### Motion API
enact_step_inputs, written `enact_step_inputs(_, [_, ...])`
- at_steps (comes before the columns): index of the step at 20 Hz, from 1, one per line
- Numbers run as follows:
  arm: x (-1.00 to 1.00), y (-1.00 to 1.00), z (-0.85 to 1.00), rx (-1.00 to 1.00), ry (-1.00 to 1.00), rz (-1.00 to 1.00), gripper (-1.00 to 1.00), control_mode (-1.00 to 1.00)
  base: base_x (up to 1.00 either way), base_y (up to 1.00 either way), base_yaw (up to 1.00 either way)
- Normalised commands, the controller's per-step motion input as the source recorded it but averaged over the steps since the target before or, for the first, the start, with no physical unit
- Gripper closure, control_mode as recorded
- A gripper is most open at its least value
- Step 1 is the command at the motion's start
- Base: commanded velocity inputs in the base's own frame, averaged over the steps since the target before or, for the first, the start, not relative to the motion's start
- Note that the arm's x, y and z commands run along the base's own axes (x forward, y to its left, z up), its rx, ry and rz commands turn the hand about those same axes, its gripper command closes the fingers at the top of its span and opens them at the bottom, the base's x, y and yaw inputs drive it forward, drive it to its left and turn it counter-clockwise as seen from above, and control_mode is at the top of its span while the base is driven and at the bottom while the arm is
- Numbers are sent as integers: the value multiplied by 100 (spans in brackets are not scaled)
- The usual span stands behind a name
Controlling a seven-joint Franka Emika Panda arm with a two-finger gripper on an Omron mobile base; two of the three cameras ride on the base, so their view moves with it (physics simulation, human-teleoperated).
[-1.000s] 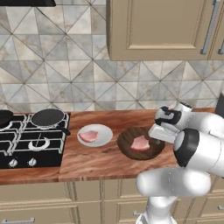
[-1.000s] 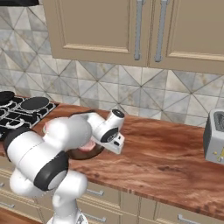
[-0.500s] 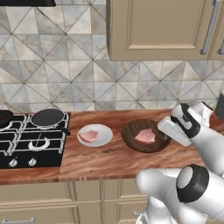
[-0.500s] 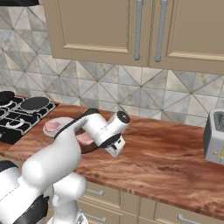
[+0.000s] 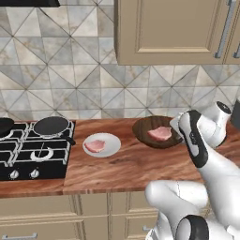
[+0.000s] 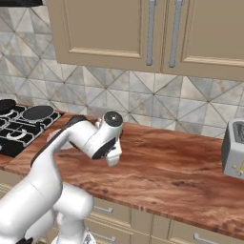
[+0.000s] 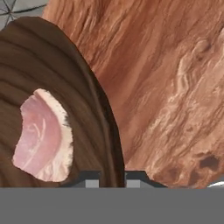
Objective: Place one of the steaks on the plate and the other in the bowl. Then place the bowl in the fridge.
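The dark brown bowl hangs a little above the wooden counter with one pink steak lying in it. My gripper is shut on the bowl's right rim. In the hand view the bowl curves across the left with the steak inside, and my gripper has one fingertip on each side of the rim. The other steak lies on the white plate, left of the bowl. The fridge is out of view.
A black stove with a frying pan takes up the counter's left end. A toaster stands at the far right. Bare wooden counter stretches between them, with wall cabinets above.
The bowl with its steak has risen off the counter and shifted slightly right in my gripper. The arm has swung further right. Plate and stove have stayed put.
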Motion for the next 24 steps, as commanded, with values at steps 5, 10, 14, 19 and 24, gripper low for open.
enact_step_inputs(5, [-46, 10, 19, 7, -15, -31, 100, -100, 0, 0, 0])
enact_step_inputs(10, [-50, 0, 50, 2, -24, -14, 100, -100, 0, 0, 0])
enact_step_inputs(14, [-70, 4, 67, 0, -5, -8, 100, -100, 0, 0, 0])
enact_step_inputs(19, [-76, 32, 65, -5, 3, -11, 100, -100, 0, 0, 0])
enact_step_inputs(24, [-100, 52, 10, -3, -8, -7, 100, -100, 0, 0, 0])
